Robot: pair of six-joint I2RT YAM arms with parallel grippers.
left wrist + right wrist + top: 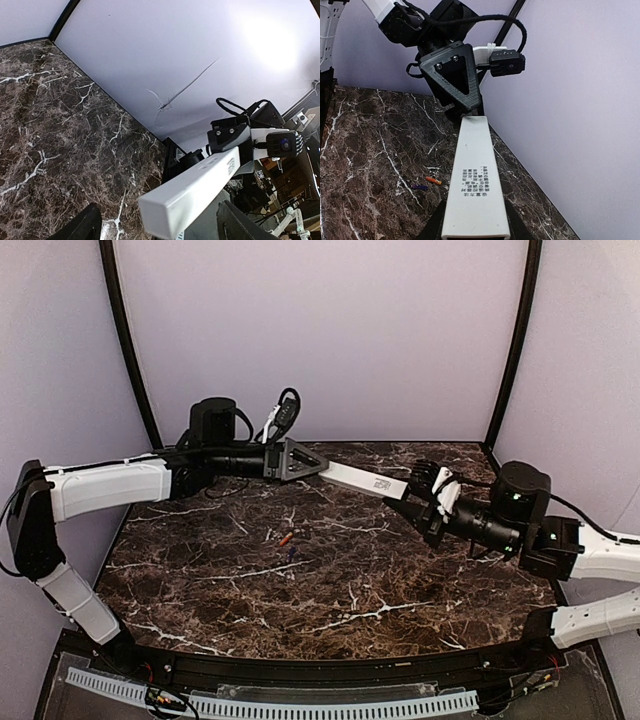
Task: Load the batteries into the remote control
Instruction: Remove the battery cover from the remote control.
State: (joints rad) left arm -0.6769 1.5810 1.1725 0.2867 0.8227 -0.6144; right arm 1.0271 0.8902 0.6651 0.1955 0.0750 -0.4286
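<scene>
The remote control (360, 480) is a slim white bar held in the air over the back of the table, between my two grippers. My right gripper (415, 502) is shut on its right end, and in the right wrist view its dark fingers (432, 226) press both long sides of the remote control (477, 185). My left gripper (300, 460) stands open around the other end. In the left wrist view there are gaps between the remote control (190, 192) and each finger (82, 225). Two batteries lie on the marble: a red-orange one (286, 538) and a dark blue one (291, 555).
The dark marble table (330, 600) is closed in by pale walls with black corner posts (512, 340). The remote's printed label (475, 182) faces up. Both arms reach in from the sides toward the back middle.
</scene>
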